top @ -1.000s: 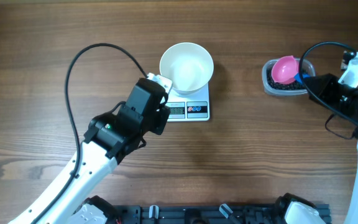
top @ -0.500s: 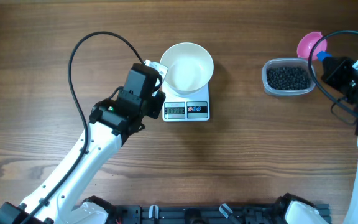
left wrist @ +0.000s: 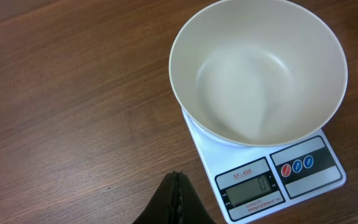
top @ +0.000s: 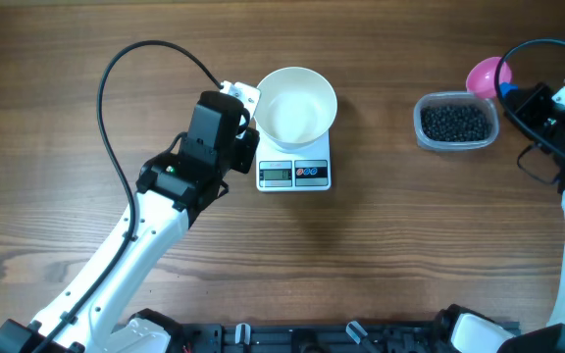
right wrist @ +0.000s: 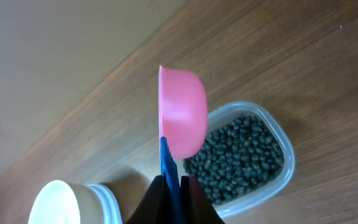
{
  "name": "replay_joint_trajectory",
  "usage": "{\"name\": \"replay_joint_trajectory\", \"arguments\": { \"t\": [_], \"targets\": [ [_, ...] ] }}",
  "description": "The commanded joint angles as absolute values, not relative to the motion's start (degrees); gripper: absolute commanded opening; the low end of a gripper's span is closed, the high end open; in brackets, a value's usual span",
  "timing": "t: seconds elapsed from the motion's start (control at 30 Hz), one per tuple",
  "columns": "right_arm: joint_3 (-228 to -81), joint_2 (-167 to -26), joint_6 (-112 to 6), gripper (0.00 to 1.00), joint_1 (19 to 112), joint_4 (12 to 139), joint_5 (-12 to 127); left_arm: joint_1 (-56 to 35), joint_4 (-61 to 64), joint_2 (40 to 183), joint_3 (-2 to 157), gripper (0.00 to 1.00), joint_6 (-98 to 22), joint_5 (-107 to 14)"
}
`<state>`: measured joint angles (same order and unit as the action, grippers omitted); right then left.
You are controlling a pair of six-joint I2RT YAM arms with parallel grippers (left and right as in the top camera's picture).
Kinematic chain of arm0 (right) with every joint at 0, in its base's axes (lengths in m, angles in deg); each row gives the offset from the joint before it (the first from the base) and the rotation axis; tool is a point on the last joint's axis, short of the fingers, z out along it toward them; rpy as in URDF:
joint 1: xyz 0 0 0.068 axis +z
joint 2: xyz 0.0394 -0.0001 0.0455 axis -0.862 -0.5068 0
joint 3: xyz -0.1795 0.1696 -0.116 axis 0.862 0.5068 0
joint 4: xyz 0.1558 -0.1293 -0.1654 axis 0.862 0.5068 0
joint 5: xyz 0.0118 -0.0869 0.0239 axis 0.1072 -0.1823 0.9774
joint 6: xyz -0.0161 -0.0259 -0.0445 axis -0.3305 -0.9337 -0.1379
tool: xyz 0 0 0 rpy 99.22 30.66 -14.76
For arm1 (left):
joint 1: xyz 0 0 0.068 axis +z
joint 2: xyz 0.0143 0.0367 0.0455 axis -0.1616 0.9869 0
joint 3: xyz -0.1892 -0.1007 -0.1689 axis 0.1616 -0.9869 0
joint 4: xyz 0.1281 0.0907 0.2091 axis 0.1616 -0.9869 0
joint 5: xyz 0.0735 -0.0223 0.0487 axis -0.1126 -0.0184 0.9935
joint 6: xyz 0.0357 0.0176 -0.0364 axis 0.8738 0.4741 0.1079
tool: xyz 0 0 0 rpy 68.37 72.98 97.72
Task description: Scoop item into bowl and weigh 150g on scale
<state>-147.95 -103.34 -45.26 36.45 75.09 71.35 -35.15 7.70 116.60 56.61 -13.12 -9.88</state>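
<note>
The left arm's jaws (left wrist: 176, 182), pinched together on nothing, hover over the brown wooden surface (top: 381, 255) just left of the small white rectangular kitchen scale (top: 297, 174). The round plain white bowl (top: 295, 106) sits on the scale's far half and is empty (the grey display in front of it appears to read zero).

Well apart to the right stands the clear rounded-rectangular plastic tub (top: 419, 123), where all the small round black beads (top: 454, 122) lie. Further right, the right arm's jaws (right wrist: 170, 202) are clamped narrow on the blue handle (right wrist: 168, 162) of the small pink plastic scoop (top: 486, 74). The scoop is held in the air beyond the tub's far right corner and turned on its edge, with no beads visible in it.

With nothing in the bowl, the task appears to be at its first scoop. The next move likely calls for rolling the scoop mouth-up and dipping it into the beads. It would then have to travel level across the surface to the bowl and tip gently, so the reading climbs in small steps toward the target without overshooting.
</note>
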Motion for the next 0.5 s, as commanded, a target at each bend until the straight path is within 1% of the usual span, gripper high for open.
{"name": "replay_joint_trajectory", "arguments": {
  "t": [0.0, 0.2, 0.47],
  "targets": [
    [-150.2, -103.3, -41.2, 0.04, 36.3, 72.9, 72.2, -33.8, 8.6, 116.6, 56.7, 0.04, -12.4, -9.1],
    [-150.8, -103.5, -37.7, 0.04, 36.3, 70.6, 72.0, -29.2, 9.6, 116.6, 56.7, 0.04, -12.5, -9.2],
    [-152.2, -103.6, -34.8, 0.04, 36.3, 70.4, 71.1, -29.2, 10.4, 116.6, 56.7, 0.04, -12.5, -9.2]
  ]
}}
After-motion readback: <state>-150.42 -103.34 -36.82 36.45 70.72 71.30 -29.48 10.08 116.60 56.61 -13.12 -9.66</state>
